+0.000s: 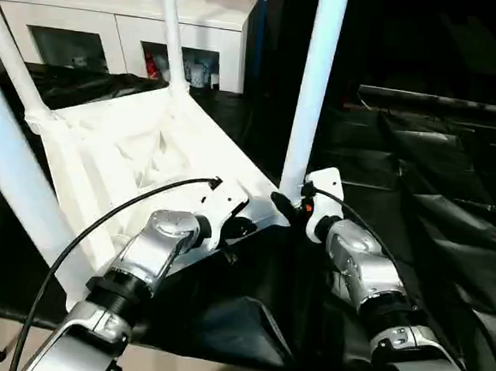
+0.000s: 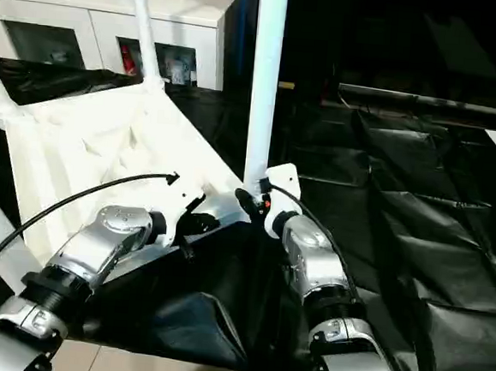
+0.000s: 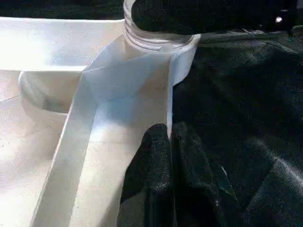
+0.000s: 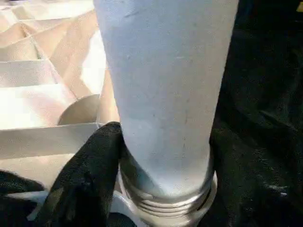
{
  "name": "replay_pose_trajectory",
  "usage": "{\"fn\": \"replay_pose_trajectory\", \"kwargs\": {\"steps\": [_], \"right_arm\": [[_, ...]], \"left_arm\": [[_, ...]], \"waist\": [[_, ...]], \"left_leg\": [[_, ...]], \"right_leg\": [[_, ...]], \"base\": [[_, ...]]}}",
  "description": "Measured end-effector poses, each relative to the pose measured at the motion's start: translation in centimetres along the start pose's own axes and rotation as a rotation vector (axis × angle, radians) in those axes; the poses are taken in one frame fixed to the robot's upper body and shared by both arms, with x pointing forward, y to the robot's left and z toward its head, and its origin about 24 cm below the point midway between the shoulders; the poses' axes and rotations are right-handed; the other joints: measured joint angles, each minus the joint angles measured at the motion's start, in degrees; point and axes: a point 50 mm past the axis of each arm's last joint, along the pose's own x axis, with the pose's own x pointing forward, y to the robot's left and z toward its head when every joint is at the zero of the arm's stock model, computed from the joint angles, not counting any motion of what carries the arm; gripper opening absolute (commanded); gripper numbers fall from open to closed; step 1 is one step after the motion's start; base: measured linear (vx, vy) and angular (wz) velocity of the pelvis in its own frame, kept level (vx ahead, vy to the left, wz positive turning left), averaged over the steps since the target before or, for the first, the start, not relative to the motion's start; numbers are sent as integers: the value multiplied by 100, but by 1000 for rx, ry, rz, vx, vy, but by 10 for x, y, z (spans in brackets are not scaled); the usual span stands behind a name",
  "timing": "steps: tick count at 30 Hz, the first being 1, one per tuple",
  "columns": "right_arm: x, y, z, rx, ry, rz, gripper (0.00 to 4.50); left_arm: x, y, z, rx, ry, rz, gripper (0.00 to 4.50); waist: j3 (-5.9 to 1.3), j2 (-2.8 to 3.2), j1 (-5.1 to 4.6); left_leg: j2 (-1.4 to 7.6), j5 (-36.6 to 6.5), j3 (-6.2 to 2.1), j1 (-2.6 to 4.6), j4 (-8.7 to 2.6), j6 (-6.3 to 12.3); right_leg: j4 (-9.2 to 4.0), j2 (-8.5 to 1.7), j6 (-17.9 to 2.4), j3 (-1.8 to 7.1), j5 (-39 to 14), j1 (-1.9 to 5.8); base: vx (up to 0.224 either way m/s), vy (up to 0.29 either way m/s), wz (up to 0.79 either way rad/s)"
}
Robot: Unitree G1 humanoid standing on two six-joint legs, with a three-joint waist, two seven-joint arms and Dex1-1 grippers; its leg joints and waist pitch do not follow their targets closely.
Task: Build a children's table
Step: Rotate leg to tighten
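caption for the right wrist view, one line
Right gripper clasps a white leg at its threaded socket on the upturned table.

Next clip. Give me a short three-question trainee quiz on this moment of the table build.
1. True or false: the table lies with its ribbed underside up.
2. Which hand is around the base of the near leg: A) left hand B) right hand?
3. What does the left hand pinch?

Key: 1. True. 2. B; its fingers flank the leg above the threaded socket. 3. The table's rim near that corner.
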Motion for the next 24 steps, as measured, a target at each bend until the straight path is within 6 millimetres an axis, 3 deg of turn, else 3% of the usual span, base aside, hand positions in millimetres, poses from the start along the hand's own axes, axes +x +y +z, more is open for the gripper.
{"fn": "replay_pose_trajectory", "kwargs": {"steps": [5, 11, 17, 24], "right_arm": [[-20, -9, 3, -94, 26, 260, 377], [-34, -11, 7, -215, 69, 476, 377], [-33, -8, 7, -223, 69, 505, 377], [-36, -3, 4, -214, 107, 619, 307]], "left_arm": [[-23, 6, -9, 51, 0, -104, 0], [-48, 7, -16, 87, -3, -226, 0], [-48, 6, -15, 94, -3, -245, 0], [-68, 7, -24, 100, 40, -299, 0]], "waist": [[0, -1, 3], [0, 0, 41], [1, -2, 76], [3, -4, 16]], "left_leg": [[10, 1, -1, -23, -1, 0], [32, 23, -4, -92, 25, 37], [27, 4, 12, -114, 60, 63], [34, -8, 14, -100, 60, 27]], "right_leg": [[8, 3, -16, -11, 41, -23], [13, 19, -30, -34, 2, -67], [4, 5, -30, -20, 3, -72], [19, 10, -29, -20, 3, -69]], "base": [[21, -3, 0], [40, -7, 0], [0, 0, 0], [0, 0, 0]]}}
